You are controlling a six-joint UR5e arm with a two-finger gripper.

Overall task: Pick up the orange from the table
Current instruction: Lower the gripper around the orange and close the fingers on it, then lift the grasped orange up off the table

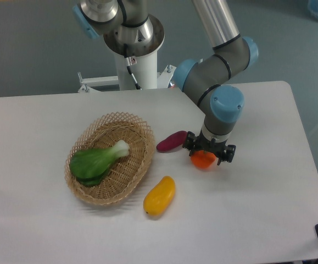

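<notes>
There is one orange [203, 160], one purple sweet potato [171, 141], one long yellow fruit [160, 195], one leafy green vegetable [96, 162] and one woven basket [139, 159]. I can see no words or labels on any of them.

The orange is small, round and bright orange. Only its lower part shows, because the gripper [208, 154] sits right on top of it. It is on the white table [257, 209], a bit right of the middle, well in from every edge. The black fingers come down on both sides of the orange, one on the left and one on the right. The view from above is poor, so I cannot tell for sure if they are squeezing it or just beside it. The orange touches the table and is not lifted.

The sweet potato lies just beside the gripper, on its left, nearer the back edge. The yellow fruit lies nearer the front edge, left of the orange and close to the basket. The basket is oval and sits left of the middle of the table. The green vegetable lies inside it, with its white stalk pointing to the right.

The arm is grey with blue caps and reaches in from the back edge.
</notes>
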